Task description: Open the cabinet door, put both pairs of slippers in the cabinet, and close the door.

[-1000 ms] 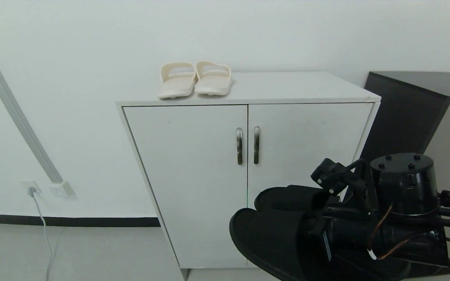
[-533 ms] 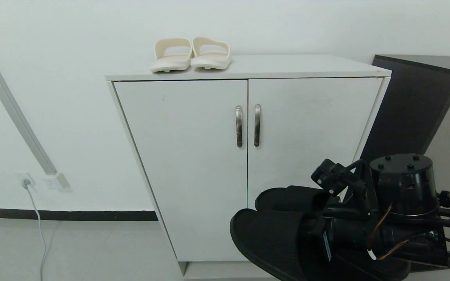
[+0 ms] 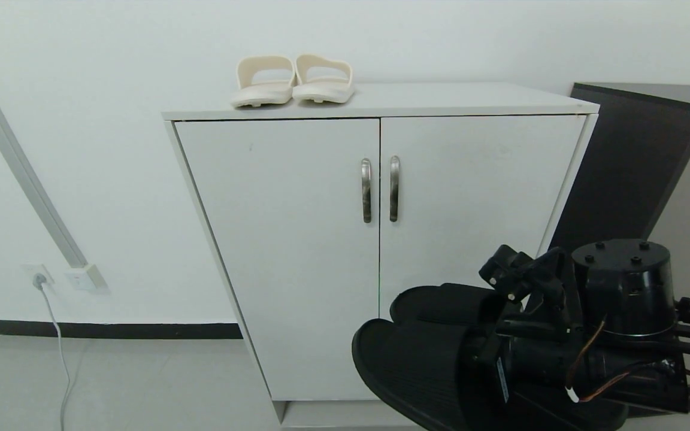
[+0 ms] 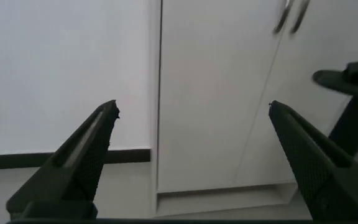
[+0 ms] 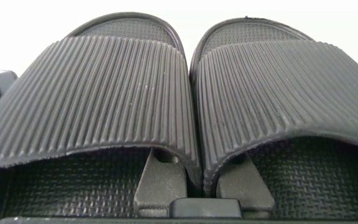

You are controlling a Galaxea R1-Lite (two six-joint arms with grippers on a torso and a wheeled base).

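Right tool (image 5: 202, 186) clamps the black slippers (image 3: 417, 359) low before the shut cabinet (image 3: 297, 251); left tool (image 4: 192, 109) gapes wide, empty; beige slippers (image 3: 292, 81) sit on top.

cabinet (image 3: 297, 269): we are seeing it standing on the floor against the wall, both doors lying closed.
handles (image 3: 367, 190): we are finding them sitting side by side at the middle seam, one on each door.
upper pair of slippers (image 3: 292, 81): lying side by side on the cabinet top, toward its left front.
held pair of slippers (image 3: 423, 353): hanging low before the right door, side by side.
right tool (image 5: 201, 186): one finger is sitting under each strap, pressing the inner edges together.
left tool (image 4: 192, 109): hovering before the cabinet's left front edge, jaws standing apart.
second unit (image 3: 626, 173): standing just right of the cabinet.
wall socket (image 3: 36, 276): sitting low on the wall, left of the cabinet.
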